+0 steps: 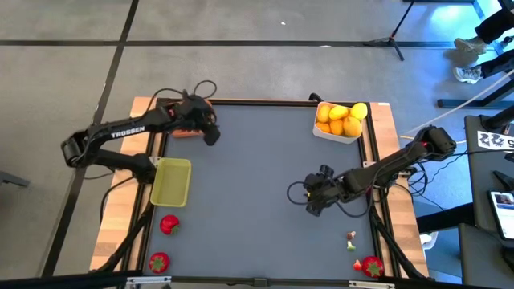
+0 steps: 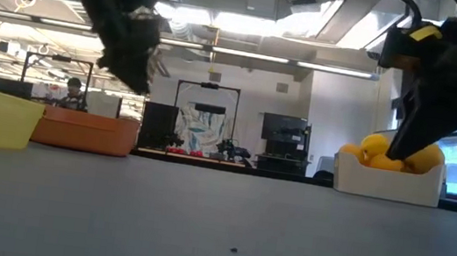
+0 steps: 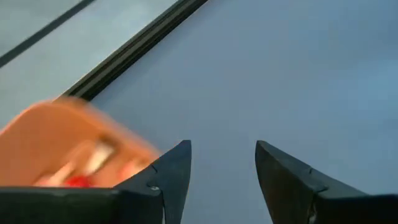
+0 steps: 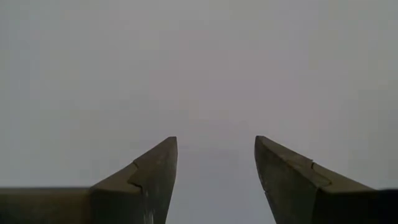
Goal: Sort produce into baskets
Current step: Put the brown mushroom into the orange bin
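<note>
The left gripper [image 1: 211, 136] hangs above the desk [image 1: 257, 185] just beside the orange basket [image 1: 189, 131] at the far left corner, and its jaws are released with nothing between them; in the left wrist view the orange basket [image 3: 68, 146] shows something red and pale inside, but it is too blurred to name. I judge that the step in hand is a drop at this basket, now finished. The right gripper [image 1: 315, 201] moves low over the middle of the desk, jaws also parted and empty, with only bare desk surface in front of it. The white basket [image 1: 337, 132] at the far right corner holds yellow and orange citrus fruits [image 1: 341, 120]. The yellow-green basket [image 1: 171, 182] on the left side looks empty. Two strawberries [image 1: 169, 225] lie on the near left part of the desk, one of them just in front of the yellow-green basket, one more strawberry [image 1: 372, 266] lies near the right corner, and small pale-and-red bits [image 1: 352, 239] are near it. The next move probably calls for the left arm to travel back to a near strawberry, come down with jaws wide, and close on it gently.
</note>
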### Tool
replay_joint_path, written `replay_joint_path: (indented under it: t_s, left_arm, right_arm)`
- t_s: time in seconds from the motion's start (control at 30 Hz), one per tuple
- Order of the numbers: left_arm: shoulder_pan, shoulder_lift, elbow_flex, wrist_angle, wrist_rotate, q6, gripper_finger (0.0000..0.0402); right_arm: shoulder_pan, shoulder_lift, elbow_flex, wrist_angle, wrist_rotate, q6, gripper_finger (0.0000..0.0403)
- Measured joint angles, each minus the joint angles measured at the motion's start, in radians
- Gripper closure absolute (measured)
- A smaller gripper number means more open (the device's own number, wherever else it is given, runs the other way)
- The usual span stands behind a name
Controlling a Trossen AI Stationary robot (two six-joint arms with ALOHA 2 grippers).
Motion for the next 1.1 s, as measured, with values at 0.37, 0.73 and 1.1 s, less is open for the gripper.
replay_joint_path:
  t_s: [0.37, 0.73, 1.1]
  left_arm:
    - [-0.259, 0.009, 0.0, 0.249, 0.006, -0.058, 0.0227]
    - [-0.411, 0.074, -0.015, 0.382, 0.005, -0.059, 0.0227]
    - [-0.456, 0.166, -0.015, 0.392, 0.004, -0.05, 0.0227]
  right_arm:
    - [-0.122, 0.0, 0.141, -0.467, -0.078, 0.003, 0.0189]
    - [-0.373, 0.001, 0.13, -0.611, -0.304, -0.103, 0.0189]
    - [-0.499, 0.002, -0.012, -0.616, -0.412, -0.135, 0.0189]
